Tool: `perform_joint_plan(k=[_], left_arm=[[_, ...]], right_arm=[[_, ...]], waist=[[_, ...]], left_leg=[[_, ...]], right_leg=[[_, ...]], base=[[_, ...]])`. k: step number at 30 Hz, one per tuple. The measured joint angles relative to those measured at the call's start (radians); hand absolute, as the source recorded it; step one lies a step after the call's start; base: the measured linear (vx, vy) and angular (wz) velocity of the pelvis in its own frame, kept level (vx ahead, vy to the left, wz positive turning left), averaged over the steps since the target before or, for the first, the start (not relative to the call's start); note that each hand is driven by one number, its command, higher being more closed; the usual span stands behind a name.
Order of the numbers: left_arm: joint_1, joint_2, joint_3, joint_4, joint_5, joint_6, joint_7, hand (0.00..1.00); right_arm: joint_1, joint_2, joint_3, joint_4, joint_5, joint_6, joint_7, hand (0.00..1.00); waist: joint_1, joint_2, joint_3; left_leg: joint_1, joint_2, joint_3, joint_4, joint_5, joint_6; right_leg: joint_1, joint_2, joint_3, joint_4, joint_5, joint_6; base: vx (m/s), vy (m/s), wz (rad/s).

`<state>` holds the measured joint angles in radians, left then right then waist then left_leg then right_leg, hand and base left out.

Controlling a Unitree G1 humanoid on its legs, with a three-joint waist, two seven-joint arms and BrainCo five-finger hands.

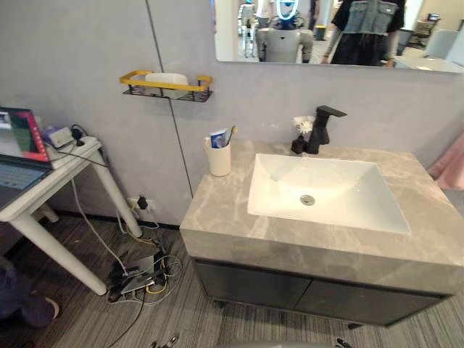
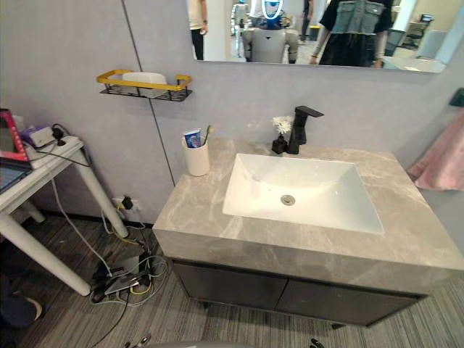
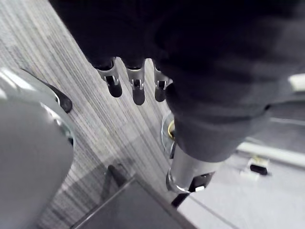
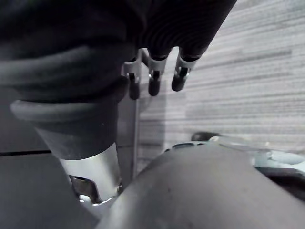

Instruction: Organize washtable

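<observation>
The washtable has a grey marble top point(image 1: 217, 217) with a white sink point(image 1: 348, 181) sunk into it. A cream cup point(image 1: 219, 158) stands at the back left corner, holding a toothbrush point(image 1: 230, 135) and a toothpaste tube point(image 1: 218, 138). Behind the sink rise a black faucet point(image 1: 320, 127) and, touching its left side, a small dark vase of white flowers point(image 1: 301, 134). A yellow wall shelf point(image 1: 167, 85) carries a white soap dish point(image 1: 167, 78). My left hand point(image 3: 137, 88) and right hand point(image 4: 152, 83) hang low over the striped floor, fingers relaxed and holding nothing.
Left of the washtable stands a white side table point(image 1: 43, 185) with a laptop point(image 1: 18, 145) and a power strip; cables point(image 1: 141, 275) lie under it. A pink towel point(image 1: 451, 163) hangs at the right. A person is reflected in the mirror point(image 1: 341, 29) above.
</observation>
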<state>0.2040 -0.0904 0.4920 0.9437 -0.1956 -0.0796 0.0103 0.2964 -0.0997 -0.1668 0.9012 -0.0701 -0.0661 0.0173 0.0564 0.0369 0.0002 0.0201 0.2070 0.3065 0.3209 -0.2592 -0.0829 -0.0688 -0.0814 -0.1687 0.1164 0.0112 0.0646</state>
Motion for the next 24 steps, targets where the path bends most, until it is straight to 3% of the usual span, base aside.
perform_joint_plan(k=[2, 3, 4, 5, 7, 8, 9, 11, 15, 21, 24], left_arm=[[-0.010, 0.010, -0.032, 0.006, 0.034, -0.001, -0.009, 0.00], [-0.010, 0.005, -0.034, 0.006, 0.043, -0.001, -0.009, 0.00], [-0.008, 0.008, -0.036, 0.006, 0.052, 0.000, -0.007, 0.00], [-0.009, 0.015, -0.036, 0.009, 0.053, 0.006, -0.007, 0.00], [-0.009, 0.020, -0.037, 0.009, 0.060, 0.006, -0.009, 0.00], [-0.010, 0.023, -0.040, 0.008, 0.064, 0.006, -0.009, 0.00], [-0.012, 0.026, -0.038, 0.009, 0.073, 0.007, -0.010, 0.00], [-0.016, 0.031, -0.040, 0.013, 0.074, 0.010, -0.010, 0.00], [-0.022, 0.018, -0.070, 0.012, 0.072, 0.004, -0.008, 0.00], [-0.026, 0.015, -0.068, 0.002, 0.038, -0.017, 0.017, 0.00], [-0.027, 0.015, -0.046, -0.002, 0.029, -0.019, 0.016, 0.00]], right_arm=[[-0.025, 0.002, 0.008, -0.012, 0.000, 0.005, -0.001, 0.00], [-0.026, 0.002, 0.006, -0.015, 0.001, 0.005, -0.001, 0.00], [-0.028, -0.001, -0.001, -0.018, 0.009, 0.002, 0.000, 0.00], [-0.021, 0.007, -0.006, -0.020, 0.017, -0.001, -0.002, 0.00], [-0.013, 0.018, -0.015, 0.002, 0.020, -0.002, -0.001, 0.00], [-0.019, 0.019, -0.013, 0.014, 0.020, -0.002, -0.001, 0.00], [-0.024, 0.020, -0.015, 0.029, 0.021, -0.002, -0.001, 0.00], [-0.023, 0.013, -0.014, 0.040, 0.019, -0.002, 0.000, 0.00], [-0.045, -0.029, 0.064, 0.065, 0.021, -0.001, 0.000, 0.00], [-0.066, -0.040, 0.098, 0.062, 0.079, -0.006, -0.033, 0.00], [-0.058, -0.031, 0.086, 0.056, 0.092, -0.008, -0.037, 0.00]], waist=[[-0.032, -0.006, 0.010], [-0.033, 0.010, 0.006], [-0.034, 0.014, 0.017], [-0.037, 0.009, 0.022], [-0.035, -0.007, 0.021], [-0.035, -0.013, 0.021], [-0.034, -0.040, 0.015], [-0.017, -0.032, 0.005], [-0.012, -0.020, 0.019], [-0.015, -0.024, 0.047], [-0.014, -0.031, 0.055]], left_leg=[[-0.057, 0.008, 0.026, 0.045, -0.012, 0.014], [-0.058, 0.017, 0.041, 0.039, -0.007, 0.021], [-0.058, 0.033, 0.067, 0.038, -0.005, 0.021], [-0.048, 0.038, 0.066, 0.036, -0.002, 0.017], [-0.038, 0.034, 0.066, 0.036, 0.002, 0.010], [-0.039, 0.031, 0.069, 0.036, 0.005, 0.006], [-0.044, 0.017, 0.078, 0.023, 0.023, 0.006], [-0.046, -0.006, 0.087, -0.040, 0.082, 0.036], [-0.078, -0.010, 0.057, -0.112, 0.189, 0.001], [-0.115, 0.014, 0.015, -0.074, 0.192, -0.014], [-0.153, 0.021, -0.122, 0.072, 0.127, 0.005]], right_leg=[[-0.047, -0.010, -0.022, -0.002, -0.011, 0.002], [-0.055, -0.010, -0.036, 0.013, -0.020, -0.003], [-0.104, -0.035, -0.074, 0.177, -0.067, -0.058], [-0.108, -0.066, -0.096, 0.360, -0.118, -0.067], [-0.050, -0.101, -0.092, 0.445, -0.184, -0.026], [-0.035, -0.108, -0.084, 0.437, -0.200, -0.008], [-0.030, -0.106, -0.077, 0.393, -0.216, 0.019], [0.008, -0.076, -0.071, 0.253, -0.212, 0.019], [0.013, -0.055, -0.118, 0.166, -0.209, 0.012], [-0.026, -0.058, -0.133, 0.211, -0.221, -0.018], [-0.026, -0.056, -0.096, 0.212, -0.208, -0.017]], base=[[-0.12, 0.056, -0.45], [-0.10, 0.020, -0.56], [-0.03, -0.033, -0.43], [-0.01, -0.046, -0.31], [0.04, -0.088, -0.07], [0.02, -0.153, -0.10], [0.00, -0.145, -0.14], [0.01, -0.145, -0.13], [-0.07, -0.175, 0.27], [-0.17, -0.044, 0.13], [-0.12, 0.082, -0.41]])
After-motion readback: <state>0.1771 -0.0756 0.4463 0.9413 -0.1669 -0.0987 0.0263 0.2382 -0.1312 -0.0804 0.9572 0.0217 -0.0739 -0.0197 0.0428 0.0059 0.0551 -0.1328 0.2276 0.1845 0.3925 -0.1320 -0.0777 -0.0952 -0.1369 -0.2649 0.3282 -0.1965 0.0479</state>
